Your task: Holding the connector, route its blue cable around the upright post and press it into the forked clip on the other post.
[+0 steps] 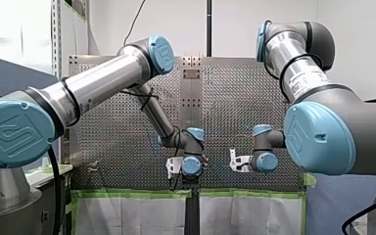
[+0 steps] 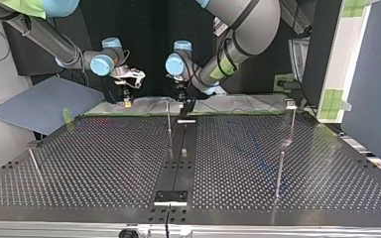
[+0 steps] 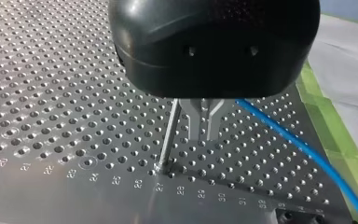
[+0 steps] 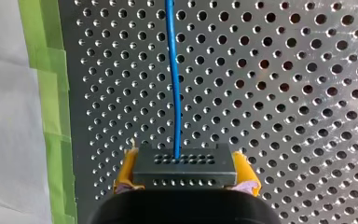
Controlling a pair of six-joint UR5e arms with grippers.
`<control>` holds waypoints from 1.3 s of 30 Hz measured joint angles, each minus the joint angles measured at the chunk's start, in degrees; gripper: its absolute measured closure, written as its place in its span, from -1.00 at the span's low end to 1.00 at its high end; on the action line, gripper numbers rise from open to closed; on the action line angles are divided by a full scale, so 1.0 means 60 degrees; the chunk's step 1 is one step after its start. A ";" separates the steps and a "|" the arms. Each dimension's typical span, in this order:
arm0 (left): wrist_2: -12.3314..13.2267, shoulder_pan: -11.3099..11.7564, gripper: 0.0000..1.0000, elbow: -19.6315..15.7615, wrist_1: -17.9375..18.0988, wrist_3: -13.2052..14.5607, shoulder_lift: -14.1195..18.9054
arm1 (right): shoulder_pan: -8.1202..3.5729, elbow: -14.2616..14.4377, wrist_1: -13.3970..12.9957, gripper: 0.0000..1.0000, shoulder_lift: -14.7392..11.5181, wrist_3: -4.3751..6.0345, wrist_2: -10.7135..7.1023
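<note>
Two UR5e arms at the far edge of the perforated table (image 3: 51, 93), the routing not yet begun. My right gripper (image 4: 185, 179) is clenched on the dark connector (image 4: 184, 161), its yellow pads (image 4: 126, 170) pressing each end. The blue cable (image 4: 173, 79) leaves the connector's face and runs straight ahead along the gripper's axis, over the table. My left gripper (image 3: 201, 126) hangs low over the table with its metal fingers a little apart and nothing between them. The thin upright post (image 3: 168, 135) stands just beside those fingers on one side, and the cable passes on the other, so the fingers lie between post and cable. My left arm is the nearer to this post. The coming move likely turns on carrying the cable across to the post's far side. Seen from across the table, a pale fitting tops a post at that view's right – probably the forked clip (image 2: 290, 103), well apart from both grippers. Numbers 20 to 32 are printed along the table's edge, and the arms' blue joint caps carry the UR emblem – the label on my right arm is too small to read
</note>
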 joint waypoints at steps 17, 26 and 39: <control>0.0635 0.0387 0.81 0.0281 -0.0307 -0.0048 -0.0001 | -0.0082 -0.0341 0.0161 1.00 0.0005 0.0057 0.0000; 0.0866 0.0535 0.81 0.0463 -0.0569 -0.0065 -0.0001 | -0.0150 -0.0463 0.0133 1.00 0.0009 0.0110 0.0013; 0.1003 0.0556 -0.14 0.0492 -0.0909 -0.0038 0.0008 | -0.0197 -0.0474 0.0129 1.00 0.0008 0.0135 0.0012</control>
